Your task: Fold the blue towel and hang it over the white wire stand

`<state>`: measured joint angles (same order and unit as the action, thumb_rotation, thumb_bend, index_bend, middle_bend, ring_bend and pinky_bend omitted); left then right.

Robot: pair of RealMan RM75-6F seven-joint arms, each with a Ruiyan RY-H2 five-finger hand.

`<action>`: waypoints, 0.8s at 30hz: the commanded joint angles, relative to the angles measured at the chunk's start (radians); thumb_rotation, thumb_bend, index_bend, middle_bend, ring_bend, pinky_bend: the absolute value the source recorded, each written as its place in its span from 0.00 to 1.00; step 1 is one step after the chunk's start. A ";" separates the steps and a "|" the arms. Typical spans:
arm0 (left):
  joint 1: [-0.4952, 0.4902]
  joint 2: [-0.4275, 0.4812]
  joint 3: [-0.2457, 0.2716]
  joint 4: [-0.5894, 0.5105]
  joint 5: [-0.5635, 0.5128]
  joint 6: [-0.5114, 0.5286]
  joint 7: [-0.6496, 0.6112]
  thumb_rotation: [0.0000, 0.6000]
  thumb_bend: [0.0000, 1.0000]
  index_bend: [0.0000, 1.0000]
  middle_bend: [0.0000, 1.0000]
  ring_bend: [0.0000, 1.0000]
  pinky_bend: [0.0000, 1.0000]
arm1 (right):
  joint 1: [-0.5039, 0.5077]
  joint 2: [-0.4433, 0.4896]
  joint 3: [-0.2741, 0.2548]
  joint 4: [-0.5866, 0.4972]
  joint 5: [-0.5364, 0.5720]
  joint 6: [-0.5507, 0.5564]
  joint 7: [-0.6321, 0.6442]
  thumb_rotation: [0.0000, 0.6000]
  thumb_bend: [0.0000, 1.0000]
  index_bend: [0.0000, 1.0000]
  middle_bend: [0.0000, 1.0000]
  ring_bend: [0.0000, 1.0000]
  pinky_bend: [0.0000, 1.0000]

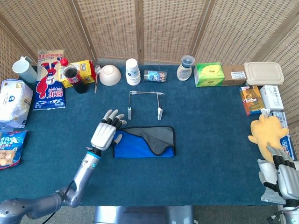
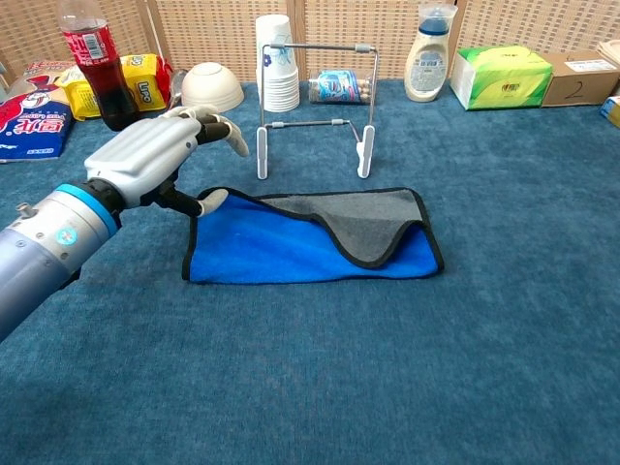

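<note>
Head view looks steeply down; chest view low, closer, sharing the towel (image 1: 144,142).
</note>
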<state>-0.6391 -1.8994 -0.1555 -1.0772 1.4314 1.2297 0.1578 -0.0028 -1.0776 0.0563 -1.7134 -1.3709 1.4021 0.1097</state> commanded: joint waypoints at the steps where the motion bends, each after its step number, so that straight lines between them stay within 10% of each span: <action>1: 0.028 0.059 0.025 -0.097 0.032 0.038 -0.013 1.00 0.32 0.28 0.20 0.00 0.00 | 0.010 0.007 0.002 -0.005 -0.018 -0.006 0.015 1.00 0.36 0.07 0.12 0.03 0.00; 24: 0.292 0.516 0.207 -0.561 0.160 0.305 -0.018 1.00 0.31 0.29 0.20 0.00 0.00 | 0.230 -0.012 0.022 -0.070 -0.172 -0.212 0.029 1.00 0.36 0.09 0.13 0.03 0.00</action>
<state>-0.3665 -1.4048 0.0365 -1.6234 1.5831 1.5178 0.1459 0.2160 -1.0835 0.0773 -1.7791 -1.5350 1.2012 0.1403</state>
